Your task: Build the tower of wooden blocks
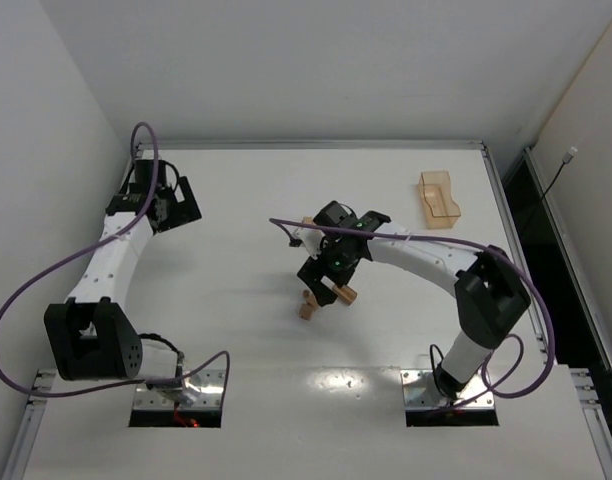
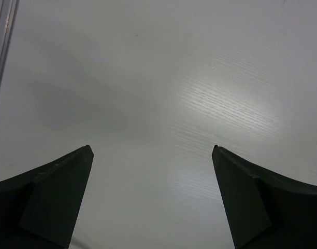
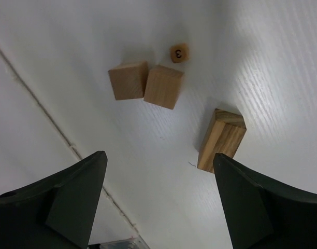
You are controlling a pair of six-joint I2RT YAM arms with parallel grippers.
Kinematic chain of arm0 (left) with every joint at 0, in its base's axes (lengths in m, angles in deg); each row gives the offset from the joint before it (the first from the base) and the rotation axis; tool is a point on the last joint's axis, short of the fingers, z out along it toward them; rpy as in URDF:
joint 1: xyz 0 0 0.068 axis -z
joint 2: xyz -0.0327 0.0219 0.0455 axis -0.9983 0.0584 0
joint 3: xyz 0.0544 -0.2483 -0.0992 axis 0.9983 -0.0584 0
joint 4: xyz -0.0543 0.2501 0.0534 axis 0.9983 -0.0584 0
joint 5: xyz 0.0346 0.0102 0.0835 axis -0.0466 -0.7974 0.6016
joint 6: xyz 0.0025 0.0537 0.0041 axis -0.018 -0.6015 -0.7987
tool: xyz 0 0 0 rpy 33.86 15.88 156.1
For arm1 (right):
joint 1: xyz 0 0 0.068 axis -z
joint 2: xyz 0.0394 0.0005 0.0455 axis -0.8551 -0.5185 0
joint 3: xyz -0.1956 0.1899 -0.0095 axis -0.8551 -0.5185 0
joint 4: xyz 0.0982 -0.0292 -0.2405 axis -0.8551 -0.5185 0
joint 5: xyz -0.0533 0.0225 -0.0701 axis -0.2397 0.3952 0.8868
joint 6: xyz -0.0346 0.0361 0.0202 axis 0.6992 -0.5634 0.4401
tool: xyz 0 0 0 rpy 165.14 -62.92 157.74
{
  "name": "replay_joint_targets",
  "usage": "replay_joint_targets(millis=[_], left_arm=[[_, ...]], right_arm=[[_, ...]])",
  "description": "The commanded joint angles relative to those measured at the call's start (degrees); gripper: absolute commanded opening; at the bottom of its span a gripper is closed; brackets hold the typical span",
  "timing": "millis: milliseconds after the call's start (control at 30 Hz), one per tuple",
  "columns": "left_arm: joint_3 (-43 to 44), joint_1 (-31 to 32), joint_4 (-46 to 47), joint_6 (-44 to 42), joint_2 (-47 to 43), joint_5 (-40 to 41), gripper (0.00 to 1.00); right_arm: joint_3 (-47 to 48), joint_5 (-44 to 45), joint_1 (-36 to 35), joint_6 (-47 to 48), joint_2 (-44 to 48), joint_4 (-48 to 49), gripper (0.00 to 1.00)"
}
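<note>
Several small light-brown wooden blocks lie on the white table. In the right wrist view two squat blocks (image 3: 128, 80) (image 3: 163, 86) touch side by side. A tiny cube marked "3" (image 3: 179, 53) lies just beyond them. A darker grained block (image 3: 222, 140) stands apart, close to my right-hand finger. My right gripper (image 3: 157, 158) is open and empty above the table, near these blocks. From above, the right gripper (image 1: 328, 288) hovers over blocks (image 1: 308, 306) (image 1: 348, 293) and hides some. My left gripper (image 2: 152, 150) is open and empty over bare table, far left (image 1: 174, 207).
A translucent amber plastic box (image 1: 439, 197) sits at the back right of the table. A seam in the tabletop (image 3: 49, 119) runs diagonally under the right gripper. Walls enclose the table on the left, back and right. A purple cable loops over each arm.
</note>
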Motion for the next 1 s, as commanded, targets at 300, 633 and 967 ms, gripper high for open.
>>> replay_joint_targets(millis=[300,633,967], left_arm=[[-3.2,-3.1,2.6,0.2,-6.0,-2.0,1.00],[-1.9,-3.7,3.1,0.2,-4.8,-2.0,1.00],[-2.5,-3.7,3.6,0.2,-3.8,-2.0,1.00]], right_arm=[[2.5,11.4,-8.5,-9.5,0.4,5.9,0.93],[0.5,11.8,-10.3,-8.1,-3.3,7.0,1.00],[4.3,10.6,-9.7,-8.7,-11.9,3.7,1.00]])
